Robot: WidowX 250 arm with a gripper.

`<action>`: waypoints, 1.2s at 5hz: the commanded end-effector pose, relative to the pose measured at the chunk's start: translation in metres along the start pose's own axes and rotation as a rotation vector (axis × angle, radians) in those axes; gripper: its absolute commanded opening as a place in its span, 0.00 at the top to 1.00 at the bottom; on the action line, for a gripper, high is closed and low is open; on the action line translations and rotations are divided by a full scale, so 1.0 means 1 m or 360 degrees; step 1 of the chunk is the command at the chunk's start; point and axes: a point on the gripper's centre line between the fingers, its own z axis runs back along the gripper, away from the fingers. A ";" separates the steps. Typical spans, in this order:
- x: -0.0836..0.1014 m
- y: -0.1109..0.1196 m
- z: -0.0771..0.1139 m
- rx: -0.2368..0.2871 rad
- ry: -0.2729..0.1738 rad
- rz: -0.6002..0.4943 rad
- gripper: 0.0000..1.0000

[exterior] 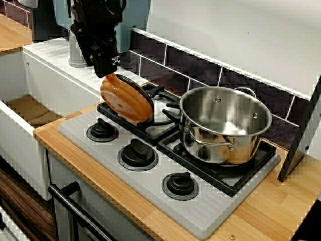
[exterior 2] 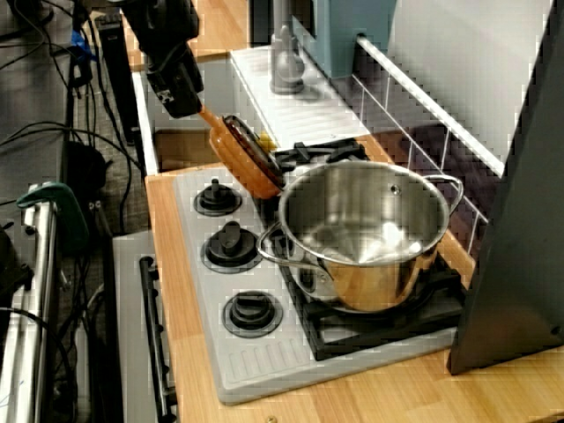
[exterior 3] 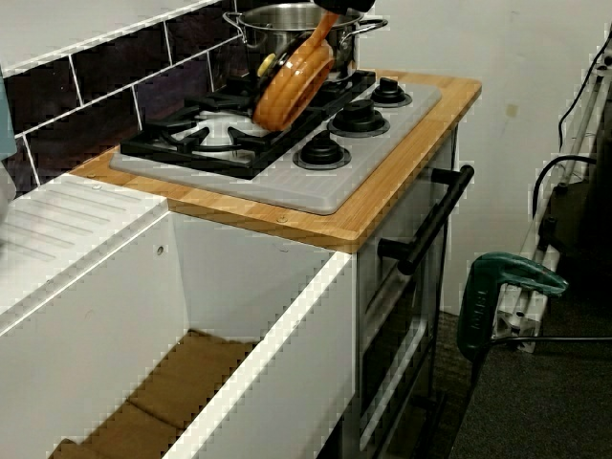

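Observation:
An orange frying pan (exterior: 125, 98) hangs tilted steeply over the left burner grate (exterior: 150, 128), its lower rim at or touching the grate. My black gripper (exterior: 108, 65) is shut on the pan's handle just above it. From the stove's right end, the gripper (exterior 2: 187, 99) holds the pan (exterior 2: 247, 160) close beside a steel pot (exterior 2: 366, 233). The pot (exterior: 225, 125) stands on the right burner. In the view over the sink, the pan (exterior 3: 292, 76) leans in front of the pot (exterior 3: 287, 21), and only the gripper's tip shows at the top edge.
Three black knobs (exterior: 138, 153) line the stove's front. A white sink (exterior: 30, 108) lies left of the wooden counter, with a grey metal post (exterior: 77, 50) behind it. A dark board (exterior: 301, 135) leans at the right. An oven handle (exterior 3: 430, 225) juts out below.

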 end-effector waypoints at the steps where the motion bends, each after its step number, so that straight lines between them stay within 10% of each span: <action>1: 0.010 0.013 -0.004 0.0026 -0.0012 0.0055 1.00; 6: -0.020 0.006 -0.026 0.0048 0.0119 0.0018 1.00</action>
